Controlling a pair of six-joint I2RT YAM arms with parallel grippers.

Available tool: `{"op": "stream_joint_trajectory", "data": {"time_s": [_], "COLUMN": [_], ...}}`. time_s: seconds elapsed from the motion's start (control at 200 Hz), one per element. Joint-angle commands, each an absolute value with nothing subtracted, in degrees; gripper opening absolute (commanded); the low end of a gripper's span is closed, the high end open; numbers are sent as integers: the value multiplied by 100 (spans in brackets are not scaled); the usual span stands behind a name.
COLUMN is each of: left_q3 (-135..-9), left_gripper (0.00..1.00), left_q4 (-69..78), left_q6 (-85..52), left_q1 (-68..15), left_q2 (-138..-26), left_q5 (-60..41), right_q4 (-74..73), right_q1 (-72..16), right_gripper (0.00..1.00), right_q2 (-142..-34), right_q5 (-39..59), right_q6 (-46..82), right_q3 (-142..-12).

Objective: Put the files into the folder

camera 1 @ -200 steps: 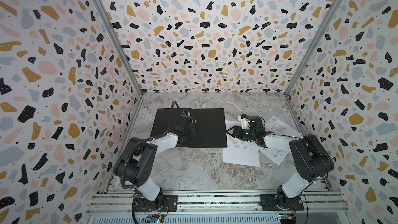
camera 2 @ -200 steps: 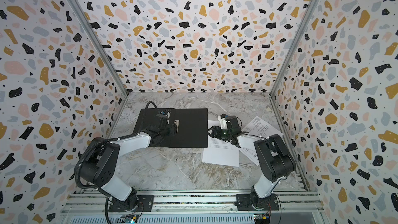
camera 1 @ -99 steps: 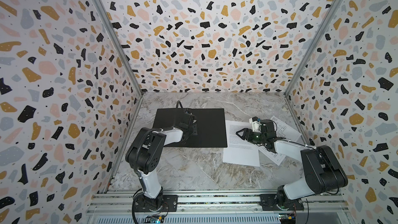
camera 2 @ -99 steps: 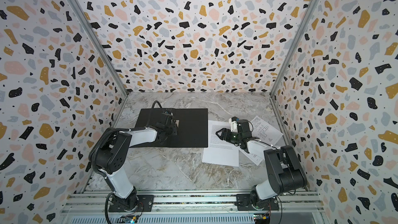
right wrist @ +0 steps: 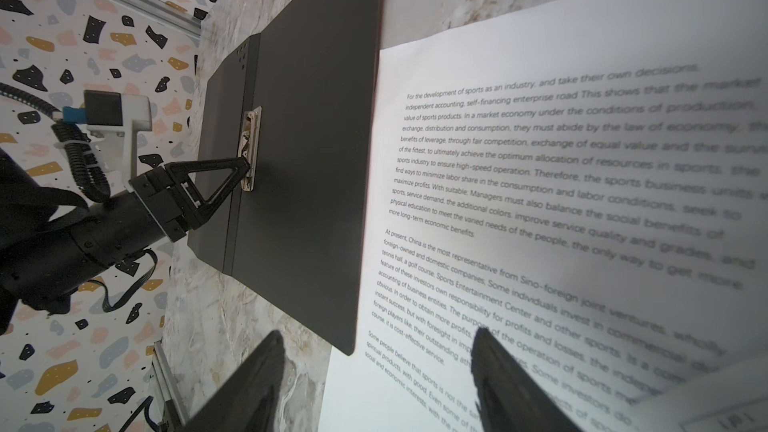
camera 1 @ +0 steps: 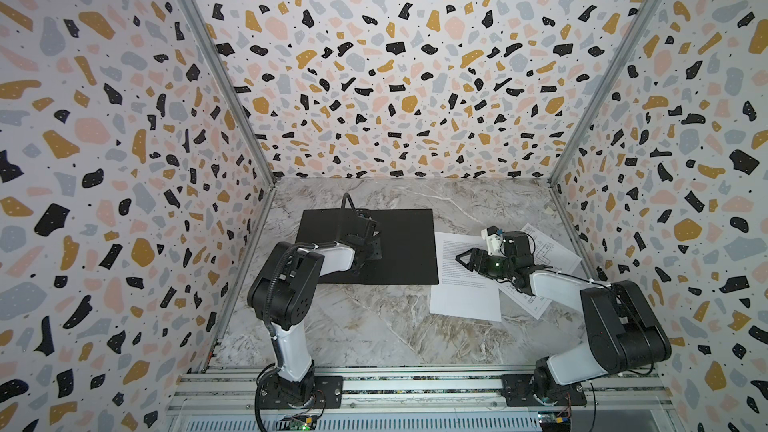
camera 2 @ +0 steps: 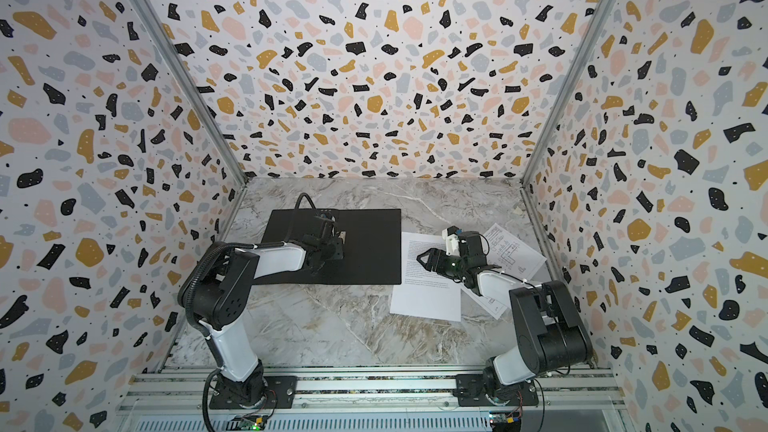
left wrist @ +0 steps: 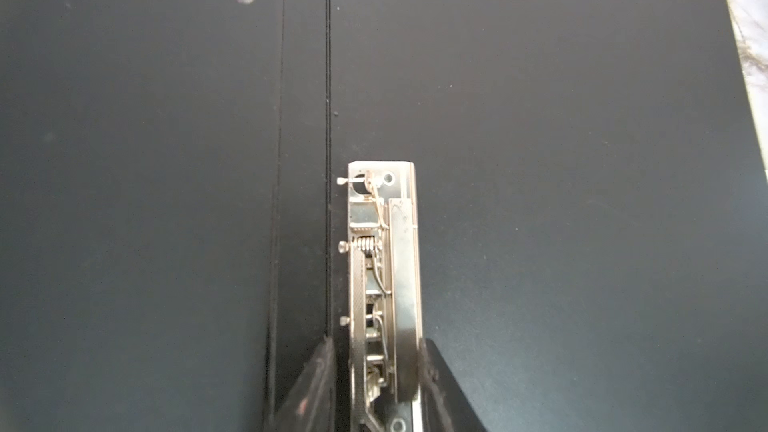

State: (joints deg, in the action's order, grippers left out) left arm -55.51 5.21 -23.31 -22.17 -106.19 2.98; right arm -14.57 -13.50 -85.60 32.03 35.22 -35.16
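Both the text sheet point(camera 1: 461, 301) and the drawing sheet point(camera 1: 555, 249) look limp and slippery — pinch a free edge. The right gripper point(camera 1: 460, 258) gapes empty; the left gripper point(left wrist: 374, 342) straddles the metal clip point(left wrist: 382, 243), grip unclear.

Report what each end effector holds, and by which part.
The left end effector straddles one end of the metal clip in the folder; whether it grips cannot be told. The right end effector is open above the text sheet, holding nothing.
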Motion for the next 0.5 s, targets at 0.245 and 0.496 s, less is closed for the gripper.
{"op": "stream_joint_trajectory", "data": {"time_s": [0.245,0.496], "left_q3": [-5473,-5302], "left_gripper": [28,28], "left_q4": [667,840], "left_q6": [-2586,-2853], "left_q1": [-2189,-2195], "left_q2": [-10523,-10399], "left_q5": [-223,-537], "right_q4": [-1450,-1406], "right_q1": [-1319,-1317], "right_gripper": [71,71], "right_q2": [-8955,-9179], "right_q5": [3313,3208], "right_q6": [3358,3266], "right_q3": [-3575,-3604]}}
